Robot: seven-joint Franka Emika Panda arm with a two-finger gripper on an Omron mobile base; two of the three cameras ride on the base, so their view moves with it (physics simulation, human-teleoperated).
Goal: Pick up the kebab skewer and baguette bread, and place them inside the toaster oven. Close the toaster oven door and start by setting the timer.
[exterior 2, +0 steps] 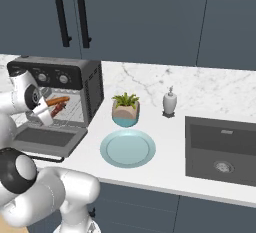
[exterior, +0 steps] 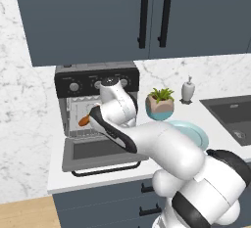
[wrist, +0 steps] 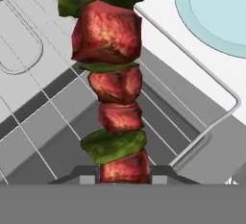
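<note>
- Kebab skewer [wrist: 113,88]: clamped in the end effector [wrist: 124,172], over the toaster oven [exterior 2: 75,84] rack.
- Handling: lower it flat beside the baguette bread [exterior 2: 60,99] before letting go.

Both base views look forward and down from behind the arm, left and right, sharing the toaster oven [exterior: 96,105] [exterior 2: 60,94], plate [exterior: 192,133] [exterior 2: 127,147] and surface [exterior: 211,126] [exterior 2: 165,147], while the hand view sits close along the gripper [wrist: 124,175] over the open toaster oven door [wrist: 57,131].
</note>
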